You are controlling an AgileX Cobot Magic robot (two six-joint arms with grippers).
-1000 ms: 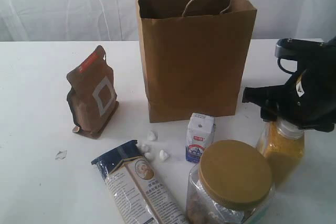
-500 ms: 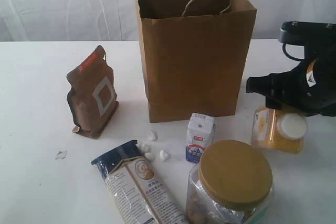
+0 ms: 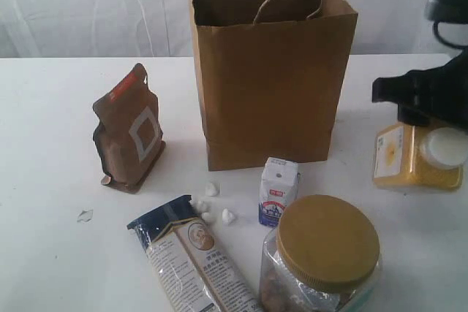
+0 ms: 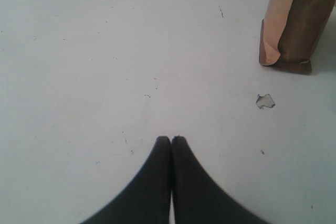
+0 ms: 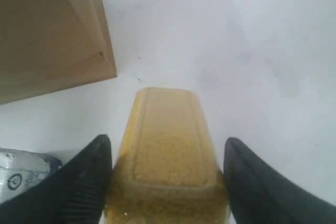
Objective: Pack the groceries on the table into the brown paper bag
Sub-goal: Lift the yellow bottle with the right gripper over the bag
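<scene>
My right gripper (image 5: 168, 141) is shut on the yellow white-capped bottle (image 3: 413, 157), which hangs tilted on its side above the table (image 3: 44, 144), right of the brown paper bag (image 3: 270, 78). In front of the bag lie the small white-blue carton (image 3: 278, 191), small white lumps (image 3: 216, 206), the tan-lidded clear jar (image 3: 322, 257) and the long blue-topped noodle packet (image 3: 194, 257). The brown red-labelled pouch (image 3: 130, 133) stands to the left. My left gripper (image 4: 171, 140) is shut and empty over bare table, with the pouch (image 4: 294, 24) ahead of it. The metal-lidded can is out of view.
A small pale scrap (image 3: 85, 215) lies on the table front-left of the pouch, also in the left wrist view as the scrap (image 4: 265, 100). The bag's corner (image 5: 47, 30) and the carton (image 5: 23, 174) show beside the held bottle.
The right gripper has risen and moved right with the yellow bottle, which has tipped from upright onto its side, cap toward the right. Nothing else moved.
</scene>
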